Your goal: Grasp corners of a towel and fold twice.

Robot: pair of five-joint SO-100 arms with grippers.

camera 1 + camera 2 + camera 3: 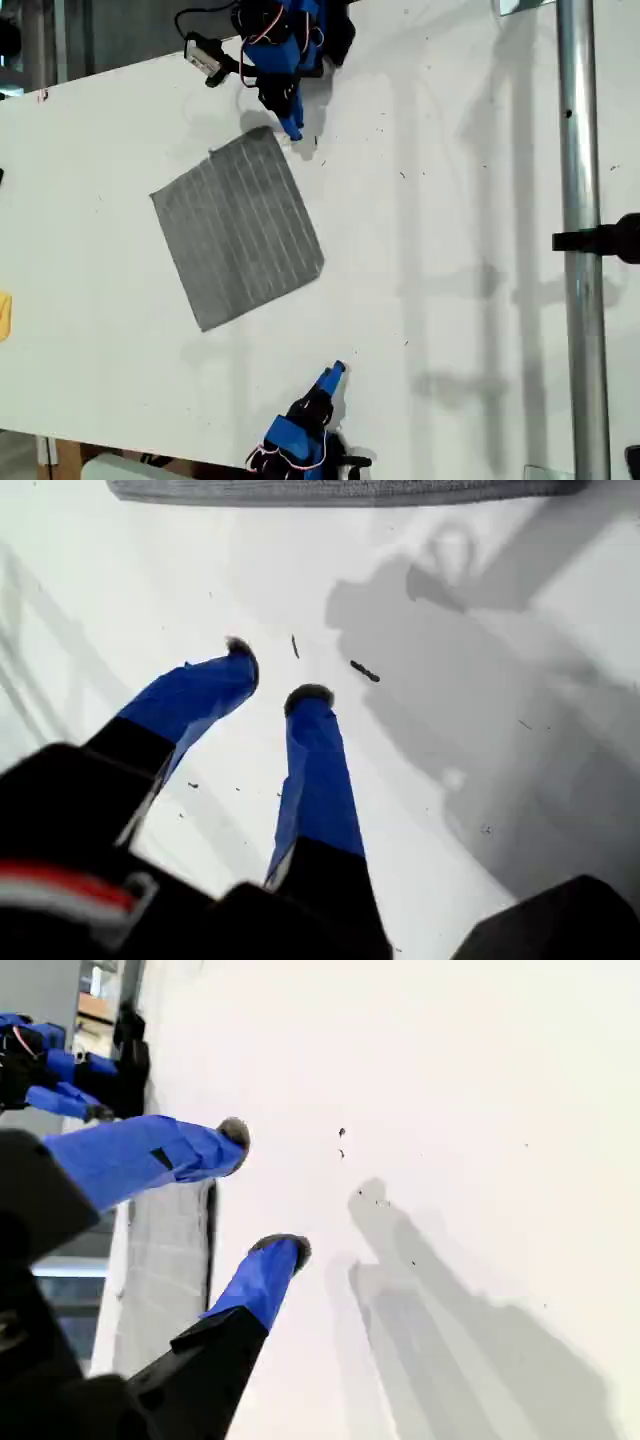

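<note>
The towel (238, 230), grey with fine pale stripes, lies flat and unfolded on the white table (450, 200), left of centre in the exterior view. Its four corners lie flat; one corner (265, 130) is just beside my second gripper (293, 128), which reaches in from the table's far edge. In the second wrist view, that gripper (262, 1192) is open and empty, with the towel (160, 1260) alongside it. My first gripper (335, 372) is at the near edge, well apart from the nearest corner (322, 266). Its fingers (275, 677) are slightly parted and empty above bare table, and the towel's edge (340, 492) lies ahead.
A metal pole (580, 200) with a black clamp (600, 240) crosses the exterior view's right side. A yellow object (3, 315) shows at that view's left edge. A white part (205, 55) sticks out beside the second arm. Small dark specks (365, 670) dot the table.
</note>
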